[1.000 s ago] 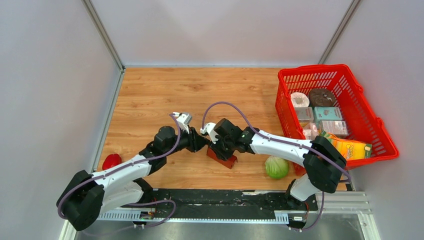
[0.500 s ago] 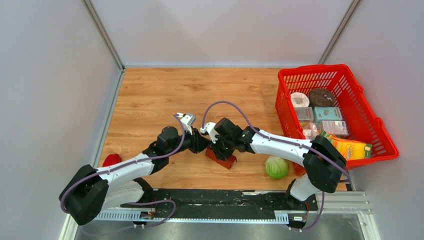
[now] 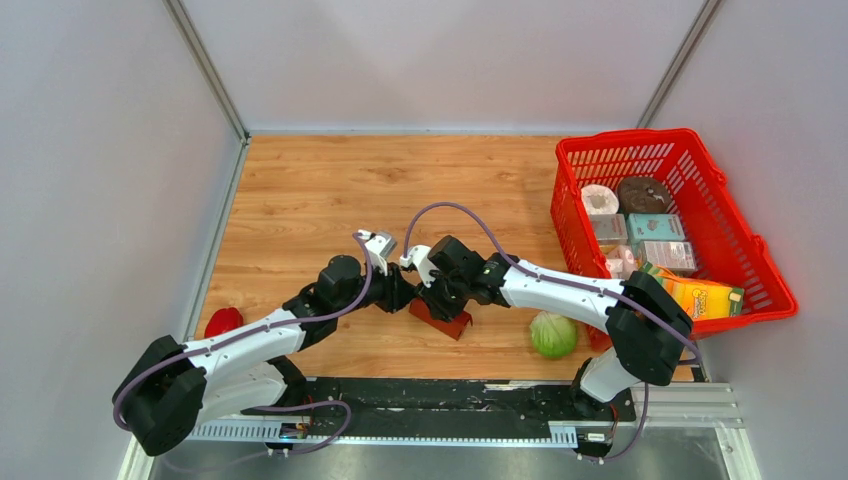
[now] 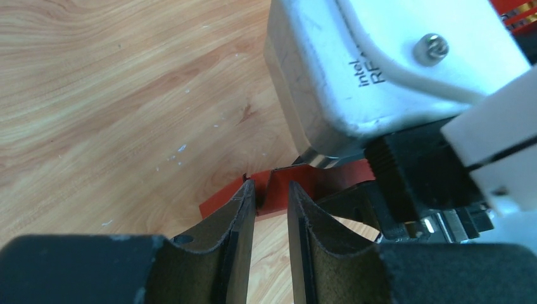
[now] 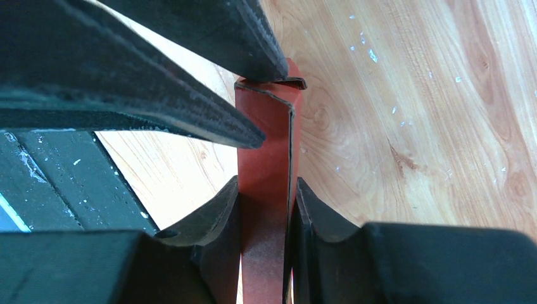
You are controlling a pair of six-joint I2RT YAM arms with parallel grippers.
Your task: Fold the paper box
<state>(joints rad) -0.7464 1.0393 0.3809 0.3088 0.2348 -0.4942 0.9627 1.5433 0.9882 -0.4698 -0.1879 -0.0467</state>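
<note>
Paper box [image 5: 266, 145], one, pinched flat between right gripper [image 5: 266, 185] fingers. Left gripper [image 4: 267, 189] jaws nearly together at box corner; grip unclear. Overhead shows both wrists meeting over table [image 3: 330, 190], near-middle.

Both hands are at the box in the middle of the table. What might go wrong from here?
1. The right hand is clamped on a thin panel of the paper box, and the left hand sits at its far edge. Opposing pulls may crumple or tear it off-crease.
2. The right wrist camera sits right in front of the left hand, so any advance risks a collision.
</note>
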